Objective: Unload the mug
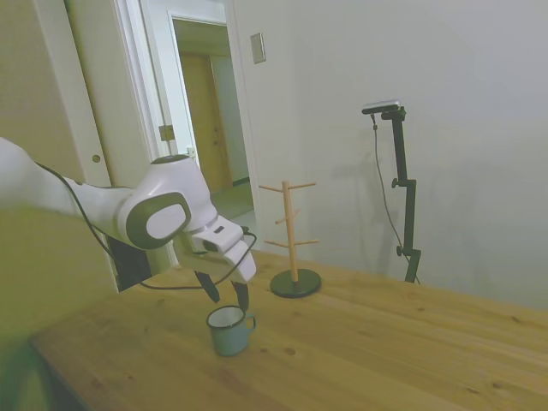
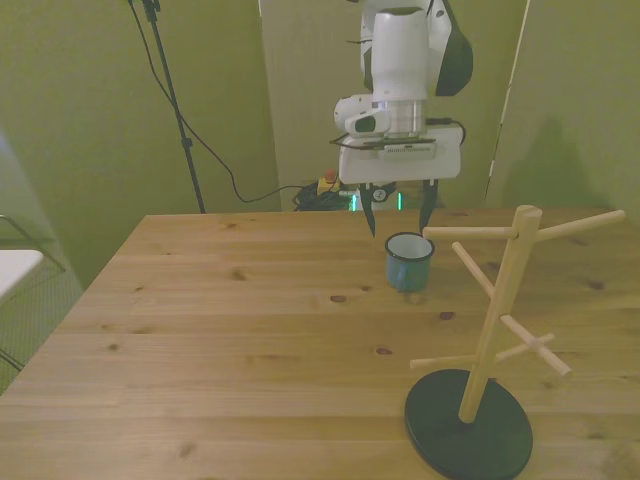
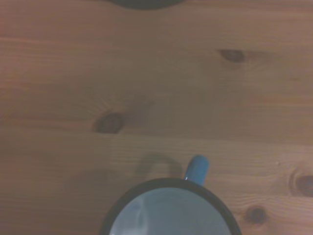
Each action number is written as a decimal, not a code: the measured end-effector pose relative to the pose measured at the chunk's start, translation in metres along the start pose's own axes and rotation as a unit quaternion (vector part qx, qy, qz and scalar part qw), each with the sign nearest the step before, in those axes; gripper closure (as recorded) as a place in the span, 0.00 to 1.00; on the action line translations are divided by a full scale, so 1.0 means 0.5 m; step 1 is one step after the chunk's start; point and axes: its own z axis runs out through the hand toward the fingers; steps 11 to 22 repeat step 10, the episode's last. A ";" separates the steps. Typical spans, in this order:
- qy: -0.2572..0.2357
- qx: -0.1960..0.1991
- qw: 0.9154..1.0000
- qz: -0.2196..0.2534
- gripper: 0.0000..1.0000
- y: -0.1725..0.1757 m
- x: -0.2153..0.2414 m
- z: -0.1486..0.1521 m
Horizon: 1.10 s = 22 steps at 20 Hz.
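The light-blue mug stands upright on the wooden table, its white inside and dark rim showing. In the side view the mug has its handle turned toward the wooden rack. My gripper hovers just above and behind the mug, open, with nothing between its dark fingers. From the wrist view I look straight down on the mug, its blue handle sticking out from the rim.
A wooden mug rack with bare pegs stands on a round dark base at the front view's right, near the front edge; in the side view the mug rack is beyond the mug. Cables lie behind the table.
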 end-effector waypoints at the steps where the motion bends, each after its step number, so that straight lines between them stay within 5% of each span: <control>1: 0.003 0.002 1.000 -0.003 0.00 -0.003 -0.009 -0.017; 10: -0.027 -0.009 0.999 -0.021 0.00 0.022 -0.119 -0.044; 22: -0.027 -0.009 0.999 -0.021 0.00 0.022 -0.119 -0.044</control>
